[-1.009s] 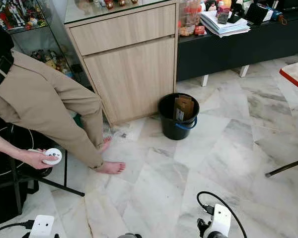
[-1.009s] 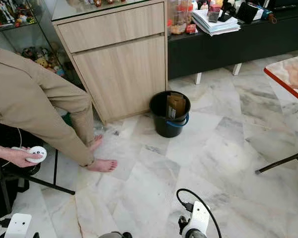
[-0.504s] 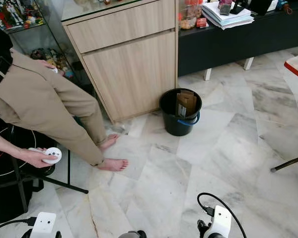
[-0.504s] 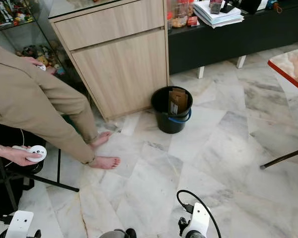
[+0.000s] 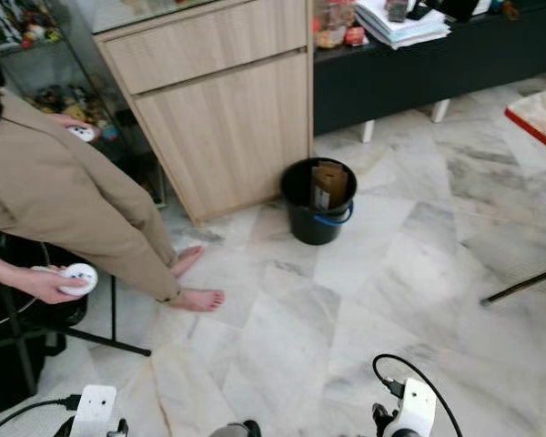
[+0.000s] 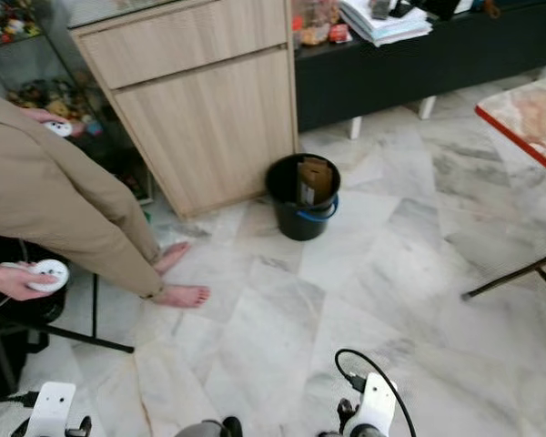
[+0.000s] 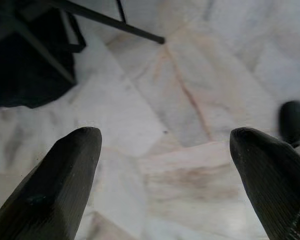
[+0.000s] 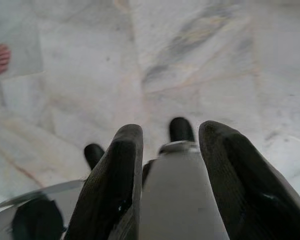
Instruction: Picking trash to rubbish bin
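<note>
Left eye view: black rubbish bin (image 5: 318, 201) on marble floor (image 5: 409, 273) at 12 o'clock, brown cardboard (image 5: 328, 185) standing inside; seated person (image 5: 64, 205) at 9 o'clock, white controller (image 5: 77, 278) in hand.
Left wrist view: left gripper (image 7: 165, 150) spread wide, nothing between fingers, above floor.
Right wrist view: right gripper (image 8: 167, 145) parted, grasping nothing.

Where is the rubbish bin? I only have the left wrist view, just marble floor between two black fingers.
Observer: The black bin stands on the floor ahead, by the corner of the wooden cabinet.
Operator: Is anything in it?
Observer: A piece of brown cardboard stands upright inside.
Operator: Is anyone near?
Observer: A person sits to the robot's left, bare feet on the floor.
</note>
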You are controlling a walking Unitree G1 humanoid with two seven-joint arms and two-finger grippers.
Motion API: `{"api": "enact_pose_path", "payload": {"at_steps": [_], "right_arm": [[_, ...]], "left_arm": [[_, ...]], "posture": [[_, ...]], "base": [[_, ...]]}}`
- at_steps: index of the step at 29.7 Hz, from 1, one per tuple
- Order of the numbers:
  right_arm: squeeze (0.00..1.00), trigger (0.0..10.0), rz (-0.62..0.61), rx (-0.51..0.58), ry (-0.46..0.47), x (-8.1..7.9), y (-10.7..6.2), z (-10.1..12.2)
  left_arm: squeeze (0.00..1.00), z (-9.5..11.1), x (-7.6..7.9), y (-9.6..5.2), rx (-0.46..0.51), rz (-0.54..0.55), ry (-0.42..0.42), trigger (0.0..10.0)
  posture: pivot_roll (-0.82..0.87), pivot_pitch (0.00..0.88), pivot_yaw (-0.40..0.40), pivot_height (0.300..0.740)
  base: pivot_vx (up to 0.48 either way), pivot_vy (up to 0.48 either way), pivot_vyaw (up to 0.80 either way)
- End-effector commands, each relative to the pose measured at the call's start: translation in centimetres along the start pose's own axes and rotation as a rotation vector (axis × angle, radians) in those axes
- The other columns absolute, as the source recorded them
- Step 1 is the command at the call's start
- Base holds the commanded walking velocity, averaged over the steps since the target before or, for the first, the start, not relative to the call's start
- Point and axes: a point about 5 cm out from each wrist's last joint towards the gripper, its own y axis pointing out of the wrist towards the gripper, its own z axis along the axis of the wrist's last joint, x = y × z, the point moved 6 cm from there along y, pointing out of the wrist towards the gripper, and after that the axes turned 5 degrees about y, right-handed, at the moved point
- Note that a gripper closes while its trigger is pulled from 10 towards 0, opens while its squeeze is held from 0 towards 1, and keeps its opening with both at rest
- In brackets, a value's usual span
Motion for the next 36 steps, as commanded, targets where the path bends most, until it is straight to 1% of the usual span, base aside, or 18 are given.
{"api": "enact_pose_path", "payload": {"at_steps": [1, 2, 6, 7, 8, 9, 10, 11, 12, 13, 14, 15, 17, 18, 20, 23, 28, 36], "right_arm": [[0.0, 10.0, 0.012, -0.003, -0.023, -0.1, 0.0, -0.1], [0.0, 10.0, 0.019, 0.004, -0.034, -0.2, 0.0, 0.1], [0.0, 10.0, 0.025, 0.011, -0.043, -0.3, 0.0, 0.3], [0.0, 10.0, 0.032, 0.033, -0.033, -0.5, 0.1, 1.0], [0.0, 10.0, 0.042, 0.061, -0.025, -0.7, 0.2, 2.0], [0.0, 10.0, 0.042, 0.061, -0.025, -0.7, 0.2, 2.0], [0.0, 10.0, 0.047, 0.069, -0.025, -0.9, 0.2, 2.3], [0.0, 10.0, 0.05, 0.075, -0.023, -1.0, 0.2, 2.6], [0.0, 10.0, 0.05, 0.075, -0.023, -1.0, 0.2, 2.6], [0.0, 10.0, 0.054, 0.085, -0.023, -1.2, 0.3, 3.0], [0.0, 10.0, 0.054, 0.085, -0.023, -1.2, 0.3, 3.0], [0.0, 10.0, 0.06, 0.094, -0.026, -1.3, 0.3, 3.4], [0.0, 10.0, 0.063, 0.099, -0.031, -1.3, 0.3, 3.6], [0.0, 10.0, 0.063, 0.099, -0.031, -1.3, 0.3, 3.6], [0.0, 10.0, 0.07, 0.088, -0.042, -1.4, 0.3, 3.0], [0.0, 10.0, 0.08, 0.083, -0.052, -2.0, 0.3, 2.8], [0.0, 10.0, 0.089, 0.091, -0.05, -2.8, 0.4, 3.1], [0.0, 10.0, 0.098, 0.093, -0.056, -3.3, 0.4, 3.2]], "left_arm": [[0.0, -1.3, 0.3, -0.3, -0.045, 0.003, -0.001, 10.0], [0.0, -0.8, 0.6, -0.2, -0.023, 0.0, 0.006, 10.0], [0.0, -0.2, 0.8, -0.1, -0.001, -0.001, 0.01, 10.0], [0.0, 2.7, 1.5, 0.5, 0.077, -0.02, 0.014, 10.0], [0.0, 6.5, 2.6, 0.9, 0.177, -0.045, 0.014, 10.0], [0.0, 6.5, 2.6, 0.9, 0.177, -0.045, 0.014, 10.0], [0.0, 7.5, 2.9, 1.0, 0.199, -0.053, 0.006, 10.0], [0.0, 7.9, 3.1, 1.1, 0.202, -0.059, 0.003, 10.0], [0.0, 7.9, 3.1, 1.1, 0.202, -0.059, 0.003, 10.0], [0.0, 8.0, 3.6, 1.1, 0.201, -0.073, 0.009, 10.0], [0.0, 8.0, 3.6, 1.1, 0.201, -0.073, 0.009, 10.0], [0.0, 7.9, 3.9, 1.1, 0.194, -0.084, 0.015, 10.0], [0.0, 7.1, 4.4, 1.0, 0.167, -0.093, 0.015, 10.0], [0.0, 7.1, 4.4, 1.0, 0.167, -0.093, 0.015, 10.0], [0.0, 5.7, 4.0, 0.9, 0.136, -0.082, -0.008, 10.0], [0.0, 4.9, 3.8, 0.8, 0.112, -0.079, 0.002, 10.0], [0.0, 5.0, 3.4, 0.9, 0.111, -0.074, 0.003, 10.0], [0.0, 4.9, 3.3, 1.0, 0.099, -0.061, -0.024, 10.0]], "posture": [[0.06, 0.146, 0.064, 0.74], [0.06, 0.146, 0.064, 0.74], [0.05, 0.144, 0.059, 0.74], [0.07, 0.106, 0.034, 0.74], [0.07, 0.094, 0.028, 0.74], [0.07, 0.094, 0.028, 0.74], [0.07, 0.09, 0.025, 0.74], [0.06, 0.081, 0.016, 0.74], [0.06, 0.081, 0.016, 0.74], [0.05, 0.073, 0.004, 0.74], [0.05, 0.073, 0.004, 0.74], [0.05, 0.063, -0.004, 0.74], [0.06, 0.052, -0.011, 0.74], [0.06, 0.052, -0.011, 0.74], [0.05, 0.037, -0.001, 0.74], [0.06, 0.044, 0.008, 0.74], [0.06, 0.028, 0.014, 0.74], [0.06, 0.0, 0.008, 0.74]], "base": [[0.0, 0.0, 0.0], [0.0, 0.0, 0.0], [0.0, 0.0, 0.0], [0.0, 0.0, 0.0], [0.0, 0.0, 0.0], [0.0, 0.0, 0.0], [0.0, 0.0, 0.0], [0.0, 0.0, 0.0], [0.0, 0.0, 0.0], [0.0, 0.0, 0.0], [0.0, 0.0, 0.0], [0.0, 0.0, 0.0], [0.0, 0.0, 0.0], [0.0, 0.0, 0.0], [0.0, 0.0, 0.0], [0.0, 0.0, 0.0], [0.0, 0.0, 0.0], [0.0, 0.0, 0.0]]}}
